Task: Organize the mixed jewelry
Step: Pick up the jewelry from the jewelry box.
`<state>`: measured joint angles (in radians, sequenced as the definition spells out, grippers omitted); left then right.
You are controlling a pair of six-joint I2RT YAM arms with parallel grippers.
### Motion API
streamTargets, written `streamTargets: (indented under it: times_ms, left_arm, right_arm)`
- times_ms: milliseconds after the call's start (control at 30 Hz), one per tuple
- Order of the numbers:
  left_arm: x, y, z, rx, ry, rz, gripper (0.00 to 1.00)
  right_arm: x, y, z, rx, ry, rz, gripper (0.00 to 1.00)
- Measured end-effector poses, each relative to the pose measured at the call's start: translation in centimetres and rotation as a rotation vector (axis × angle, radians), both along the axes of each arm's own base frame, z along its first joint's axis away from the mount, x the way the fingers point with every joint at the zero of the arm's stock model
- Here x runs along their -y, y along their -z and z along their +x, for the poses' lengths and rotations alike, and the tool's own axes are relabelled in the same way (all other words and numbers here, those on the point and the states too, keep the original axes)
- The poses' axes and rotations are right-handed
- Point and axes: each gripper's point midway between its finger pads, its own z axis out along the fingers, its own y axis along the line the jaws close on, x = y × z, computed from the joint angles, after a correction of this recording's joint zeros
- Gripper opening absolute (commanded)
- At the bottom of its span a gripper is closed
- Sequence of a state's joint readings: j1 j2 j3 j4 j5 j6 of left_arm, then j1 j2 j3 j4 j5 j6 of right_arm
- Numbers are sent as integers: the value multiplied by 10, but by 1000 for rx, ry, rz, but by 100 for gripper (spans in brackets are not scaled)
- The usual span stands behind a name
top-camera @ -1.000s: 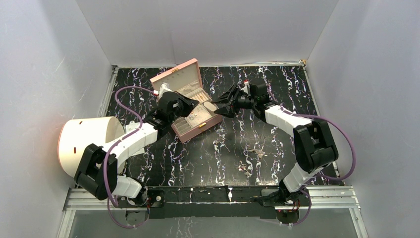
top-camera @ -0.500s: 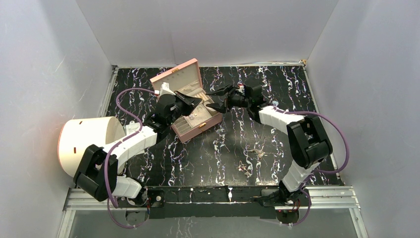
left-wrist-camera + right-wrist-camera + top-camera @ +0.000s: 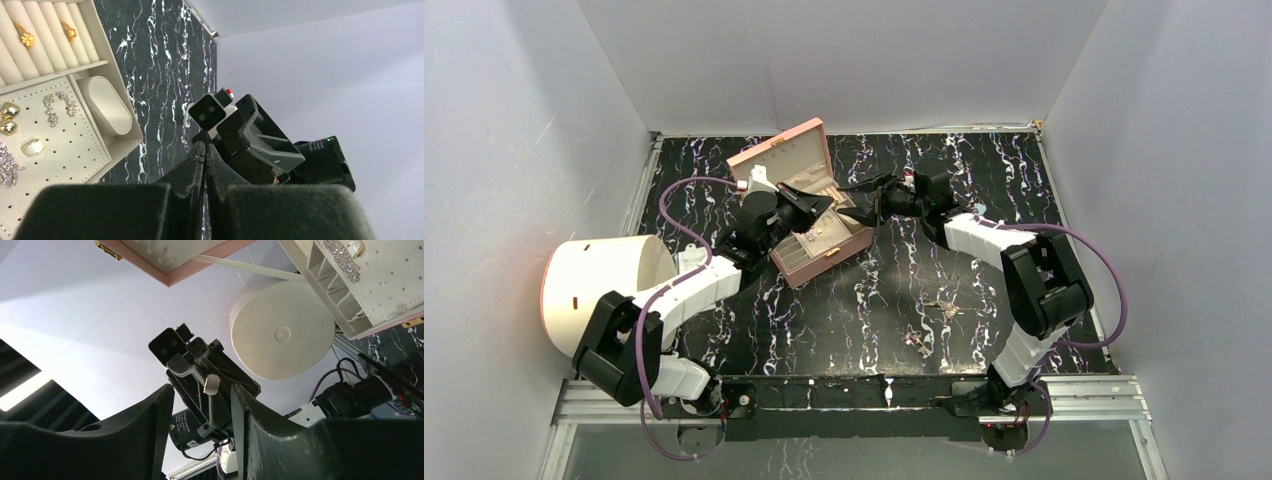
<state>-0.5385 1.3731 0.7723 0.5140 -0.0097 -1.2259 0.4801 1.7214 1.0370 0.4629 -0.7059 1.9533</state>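
The pink box [image 3: 781,157] stands open, its cream tray [image 3: 90,165] holding gold rings [image 3: 26,38] and sparkly earrings [image 3: 60,102]. More mixed jewelry lies loose on the black marbled table [image 3: 944,305], with another piece nearer the front [image 3: 916,343]. My left gripper [image 3: 824,203] hovers over the box's right edge, shut [image 3: 205,147]. In the right wrist view a small pale piece [image 3: 212,384] sits pinched at its tip. My right gripper [image 3: 857,205] faces it tip to tip, open [image 3: 202,395], its jaws standing on either side of that pale piece without touching it.
A large cream round container [image 3: 604,290] lies on its side at the left, beside the left arm. The left gripper's white camera mount sticks up by the box lid. White walls close in the table on three sides.
My right gripper has moved left toward the left gripper's tip and its jaws have narrowed a little. The left gripper has stayed shut and shifted slightly up and right over the box.
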Motion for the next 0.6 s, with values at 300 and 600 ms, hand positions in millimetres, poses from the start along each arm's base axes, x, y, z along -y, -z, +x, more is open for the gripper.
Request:
streamTargets:
  times_ms: [300, 600]
  left_arm:
    - [1, -4, 0, 15, 7, -7, 0]
    - [2, -5, 0, 20, 10, -11, 0]
  right_arm:
    - [-4, 8, 4, -30, 8, -8, 40]
    - [-4, 8, 7, -45, 23, -1, 28]
